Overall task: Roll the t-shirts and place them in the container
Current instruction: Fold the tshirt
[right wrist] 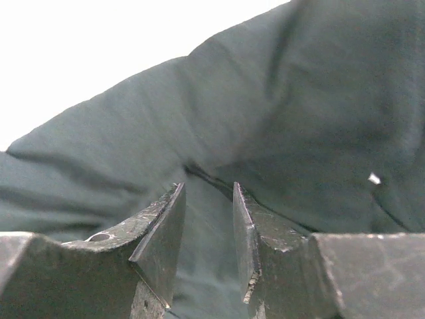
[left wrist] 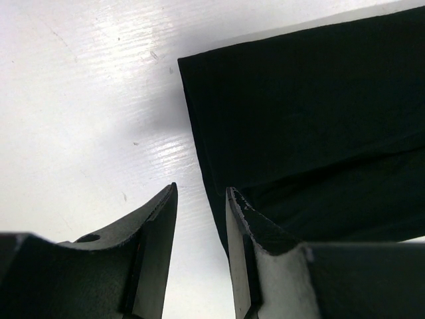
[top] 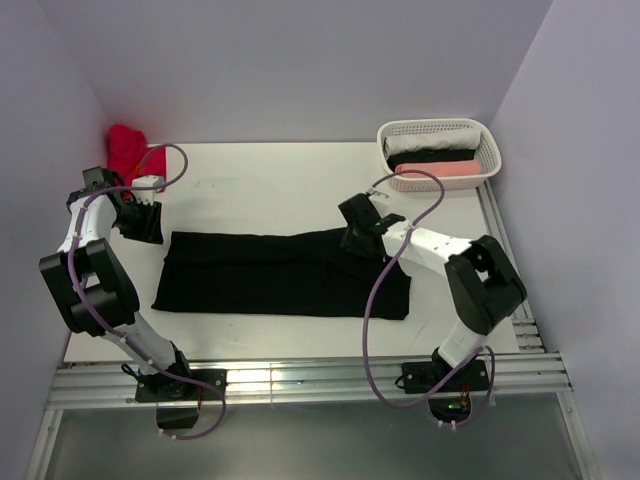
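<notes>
Black t-shirt (top: pixel 270 275), upper edge partly hidden under right pincer (right wrist: pixel 207 193)

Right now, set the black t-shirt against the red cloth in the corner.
The black t-shirt lies flat, folded into a long central band; the red cloth sits bunched in the left corner. The right claw hangs over the black t-shirt; no claw is on the red cloth. Both are plain-coloured.

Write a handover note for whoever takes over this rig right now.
Left gripper: jaws open, empty, at the left end of the black t-shirt.
Right gripper: jaws open over its right part, gripping nothing.
Done: black t-shirt folded into a long flat band; rolled pieces lie in the basket.
Left: roll the black one; red t-shirt lies crumpled at the far-left corner.
</notes>
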### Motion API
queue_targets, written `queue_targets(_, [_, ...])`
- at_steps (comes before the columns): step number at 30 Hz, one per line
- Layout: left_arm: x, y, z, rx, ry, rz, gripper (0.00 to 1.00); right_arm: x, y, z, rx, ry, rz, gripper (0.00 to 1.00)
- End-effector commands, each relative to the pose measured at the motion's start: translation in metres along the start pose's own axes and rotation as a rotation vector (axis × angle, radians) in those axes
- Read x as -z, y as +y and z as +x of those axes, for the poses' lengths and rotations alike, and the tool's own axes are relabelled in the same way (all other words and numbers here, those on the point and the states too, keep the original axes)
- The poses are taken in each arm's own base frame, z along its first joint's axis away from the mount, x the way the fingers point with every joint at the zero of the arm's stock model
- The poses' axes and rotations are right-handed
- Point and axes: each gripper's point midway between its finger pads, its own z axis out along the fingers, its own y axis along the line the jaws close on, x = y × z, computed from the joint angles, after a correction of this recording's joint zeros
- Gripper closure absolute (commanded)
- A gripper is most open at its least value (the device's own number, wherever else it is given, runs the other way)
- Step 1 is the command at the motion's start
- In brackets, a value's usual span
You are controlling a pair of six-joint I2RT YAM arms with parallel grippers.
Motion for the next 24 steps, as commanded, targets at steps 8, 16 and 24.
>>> queue_targets(8, [0.008, -0.001, -0.005, -0.004, -0.028, -0.008, 0.59, -0.018, 0.035, -0.014, -0.018, -0.005, -0.030, 0.56])
queue_targets(16, [0.005, -0.001, -0.004, -0.005, -0.021, 0.000, 0.60, -0.021, 0.035, -0.004, 0.001, 0.025, -0.015, 0.64])
queue_targets(24, [0.004, -0.002, -0.004, -0.005, -0.021, 0.008, 0.61, -0.005, 0.037, -0.003, 0.011, 0.012, -0.017, 1.00])
